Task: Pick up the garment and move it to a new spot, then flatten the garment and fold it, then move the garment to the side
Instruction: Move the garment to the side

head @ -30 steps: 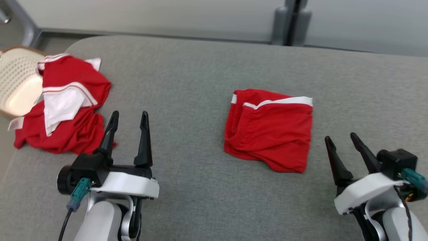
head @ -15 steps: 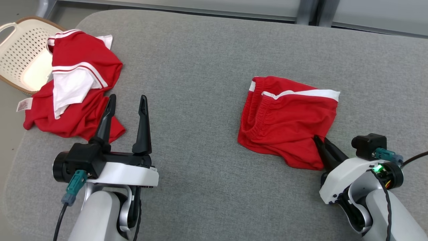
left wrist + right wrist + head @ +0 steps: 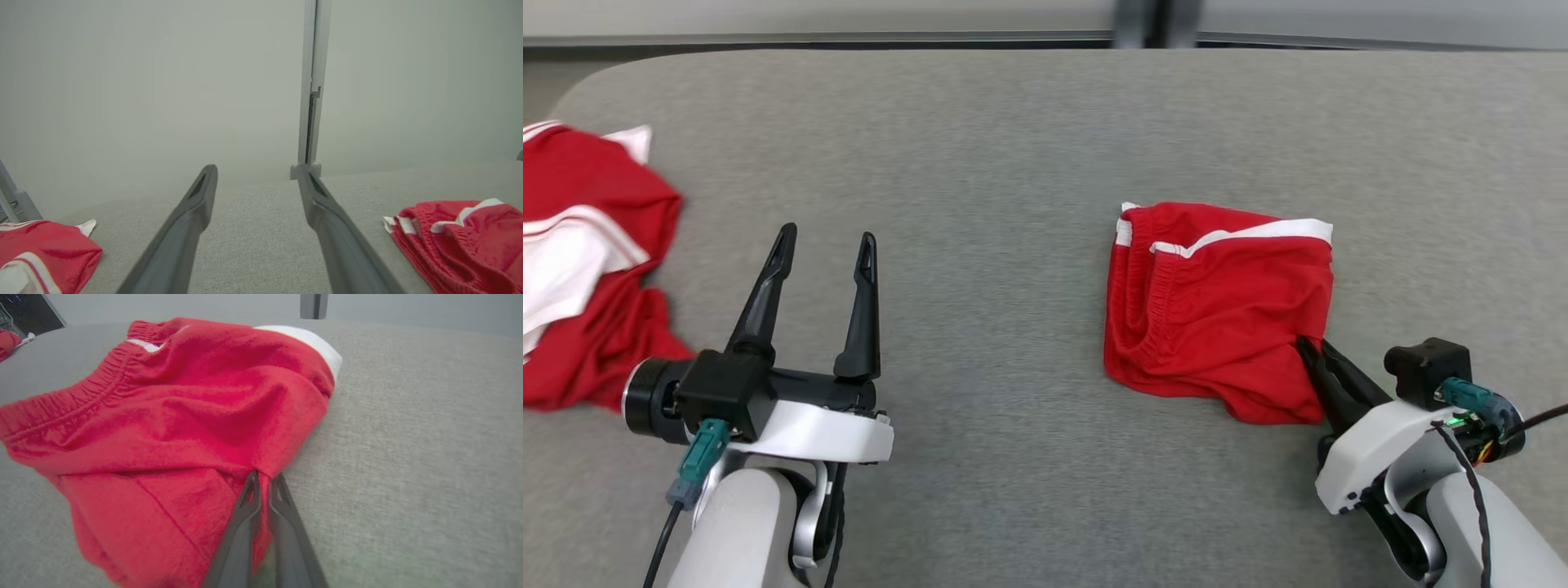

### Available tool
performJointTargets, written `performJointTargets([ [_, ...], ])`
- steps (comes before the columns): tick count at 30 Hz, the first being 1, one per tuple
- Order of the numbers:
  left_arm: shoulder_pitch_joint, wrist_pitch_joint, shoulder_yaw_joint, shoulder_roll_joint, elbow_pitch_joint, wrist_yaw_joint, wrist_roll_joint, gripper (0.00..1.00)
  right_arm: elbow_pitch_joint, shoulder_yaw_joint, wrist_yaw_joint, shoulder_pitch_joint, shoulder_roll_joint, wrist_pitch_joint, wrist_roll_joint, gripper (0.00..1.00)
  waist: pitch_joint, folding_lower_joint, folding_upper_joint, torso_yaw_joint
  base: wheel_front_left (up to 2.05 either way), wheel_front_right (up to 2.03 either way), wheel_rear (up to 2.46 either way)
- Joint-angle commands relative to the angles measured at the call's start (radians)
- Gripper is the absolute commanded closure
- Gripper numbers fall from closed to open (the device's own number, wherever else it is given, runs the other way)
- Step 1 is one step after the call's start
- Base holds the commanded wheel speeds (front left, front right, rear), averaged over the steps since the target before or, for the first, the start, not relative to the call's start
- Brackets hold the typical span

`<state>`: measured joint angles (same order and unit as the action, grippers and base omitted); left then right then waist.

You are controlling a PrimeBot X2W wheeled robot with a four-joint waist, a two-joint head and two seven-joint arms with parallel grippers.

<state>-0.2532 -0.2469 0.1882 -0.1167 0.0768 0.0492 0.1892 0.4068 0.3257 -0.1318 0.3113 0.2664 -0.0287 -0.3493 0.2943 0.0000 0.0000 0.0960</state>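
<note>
Right gripper [image 3: 1312, 347] tight on near corner of red shorts [image 3: 1217, 310], tips apparently under cloth.

Crumpled red garment with white panels and stripe trim [image 3: 572, 269], lying at the left edge of the rounded grey woven-fabric table [image 3: 980, 163]; one white corner points toward the far edge. Behind the table, pale grey wall panels [image 3: 122, 81] joined by an upright grey metal post [image 3: 312, 81]
</note>
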Motion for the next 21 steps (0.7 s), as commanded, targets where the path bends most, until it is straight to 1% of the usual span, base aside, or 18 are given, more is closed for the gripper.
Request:
performJointTargets([
  [1,-0.01,0.009,0.005,-0.008,-0.015,-0.006,-0.007,0.0,-0.01,-0.006,0.002,-0.009,0.009,0.007,-0.003,1.0,0.015,0.0,0.0,-0.086,0.0,0.0,0.0],
  [6,-0.016,0.038,0.035,-0.019,-0.066,-0.017,-0.022,0.0,-0.033,0.019,0.002,0.004,0.035,0.017,-0.004,1.0,0.045,0.0,0.0,-0.195,0.0,0.0,0.0],
  [7,-0.016,0.038,0.035,-0.019,-0.066,-0.017,-0.022,0.0,-0.033,0.019,0.002,0.004,0.035,0.017,-0.004,1.0,0.045,0.0,0.0,-0.195,0.0,0.0,0.0],
  [9,-0.027,0.051,0.044,-0.027,-0.09,-0.023,-0.028,0.0,-0.033,0.036,0.002,0.03,0.044,0.019,-0.001,1.0,0.065,0.0,0.0,-0.234,0.0,0.0,0.0],
  [13,-0.046,0.081,0.059,-0.041,-0.138,-0.026,-0.043,0.0,-0.014,0.07,0.002,0.098,0.083,0.028,-0.007,1.0,0.111,0.0,0.0,-0.294,0.0,0.0,0.0],
  [15,-0.059,0.093,0.068,-0.046,-0.161,-0.031,-0.05,0.0,0.0,0.083,0.002,0.144,0.111,0.04,-0.014,1.0,0.137,0.0,0.0,-0.314,0.0,0.0,0.0],
  [17,-0.077,0.105,0.08,-0.049,-0.187,-0.04,-0.058,0.0,0.027,0.078,0.002,0.19,0.154,0.047,-0.015,1.0,0.172,0.0,0.0,-0.328,0.0,0.0,0.0],
  [21,-0.118,0.127,0.104,-0.062,-0.225,-0.058,-0.074,0.0,0.09,0.03,0.002,0.285,0.231,0.073,-0.039,1.0,0.253,0.0,0.0,-0.339,0.0,0.0,0.0],
])
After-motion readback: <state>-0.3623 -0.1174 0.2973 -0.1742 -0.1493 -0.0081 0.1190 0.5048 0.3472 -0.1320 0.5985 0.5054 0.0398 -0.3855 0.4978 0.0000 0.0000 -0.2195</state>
